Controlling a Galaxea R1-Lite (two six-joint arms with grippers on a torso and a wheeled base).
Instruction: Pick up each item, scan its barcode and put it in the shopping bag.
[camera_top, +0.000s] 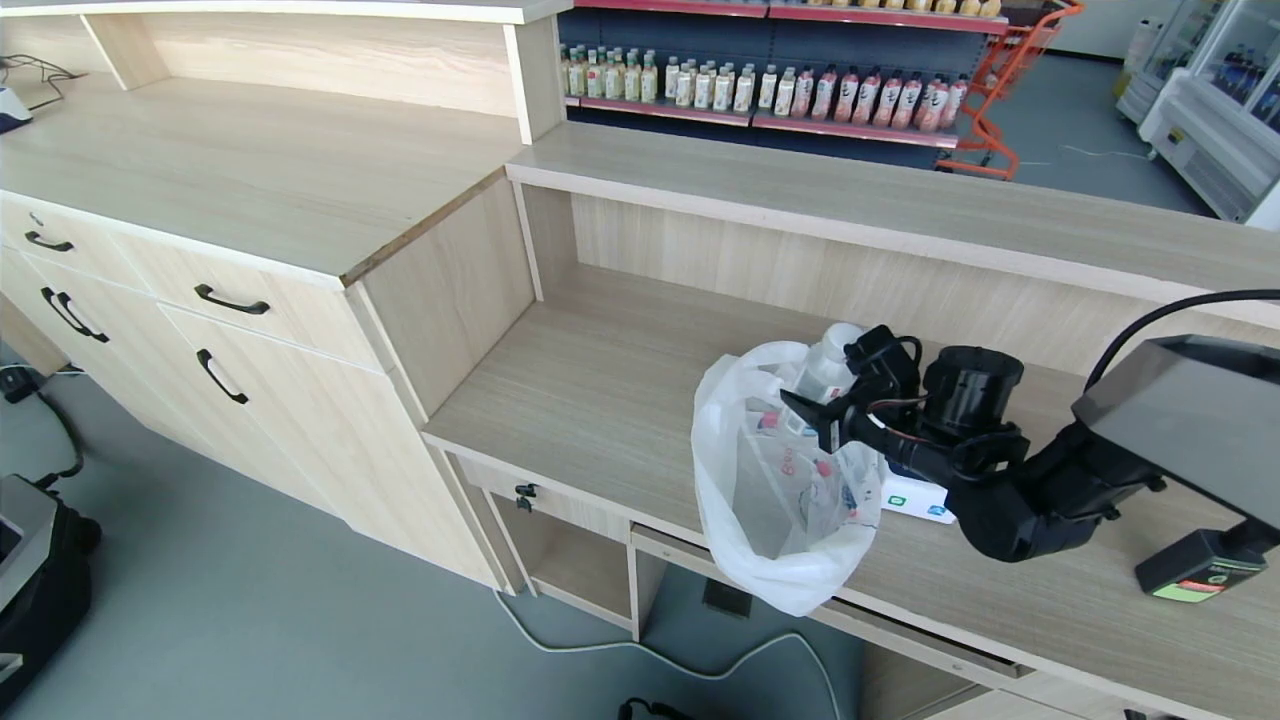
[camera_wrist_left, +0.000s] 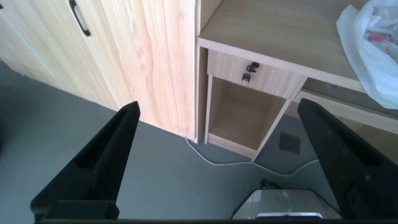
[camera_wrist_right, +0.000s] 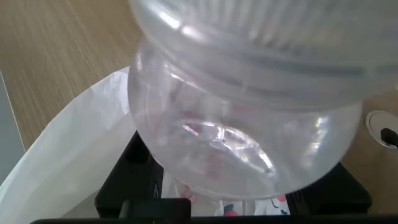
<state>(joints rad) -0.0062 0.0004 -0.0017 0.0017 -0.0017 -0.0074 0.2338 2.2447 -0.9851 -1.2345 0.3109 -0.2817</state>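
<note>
A white plastic shopping bag (camera_top: 780, 480) stands open near the front edge of the wooden counter (camera_top: 600, 390), with printed packages inside. My right gripper (camera_top: 830, 385) hangs just above the bag's mouth, shut on a clear plastic bottle (camera_top: 832, 350). In the right wrist view the clear bottle (camera_wrist_right: 242, 118) sits between the dark fingers (camera_wrist_right: 130, 180), with the bag (camera_wrist_right: 62, 155) below it. My left gripper (camera_wrist_left: 217, 186) is open and holds nothing, high over the grey floor in front of the counter; the bag (camera_wrist_left: 373, 43) shows beyond it.
A barcode scanner (camera_top: 1190, 420) on its stand sits at the counter's right end. A small white box (camera_top: 915, 498) lies to the right of the bag. A cabinet with drawers (camera_top: 230, 300) stands left. Under the counter are an open cubby (camera_wrist_left: 239, 118) and a floor cable (camera_wrist_left: 236, 163).
</note>
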